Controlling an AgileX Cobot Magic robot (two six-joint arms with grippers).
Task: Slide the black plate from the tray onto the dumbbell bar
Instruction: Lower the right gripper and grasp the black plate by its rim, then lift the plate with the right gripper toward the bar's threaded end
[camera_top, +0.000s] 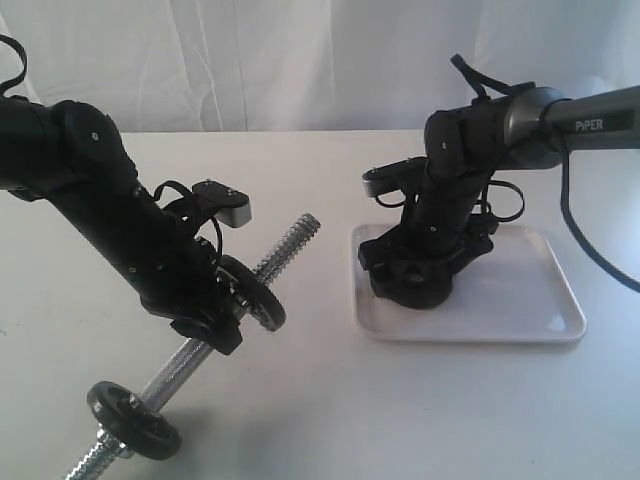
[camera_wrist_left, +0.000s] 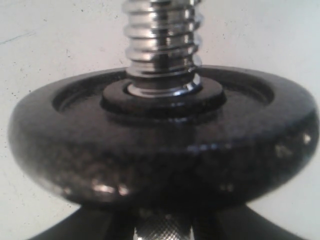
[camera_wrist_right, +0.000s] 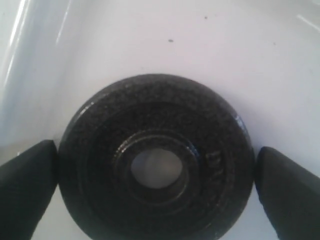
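White table (camera_top: 330, 400), white curtain (camera_top: 300, 60) behind.
Left gripper (camera_top: 213, 325) clenches the slanted dumbbell bar (camera_top: 285, 245); right gripper (camera_wrist_right: 156, 162) stands spread around the black plate (camera_wrist_right: 100, 125), flat in the tray (camera_top: 520, 290).

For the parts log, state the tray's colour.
Plain white; the tray shows best in the exterior view.

Blk disc (camera_wrist_left: 165, 145) on threaded chrome bar (camera_wrist_left: 162, 40); knurled sect. below.
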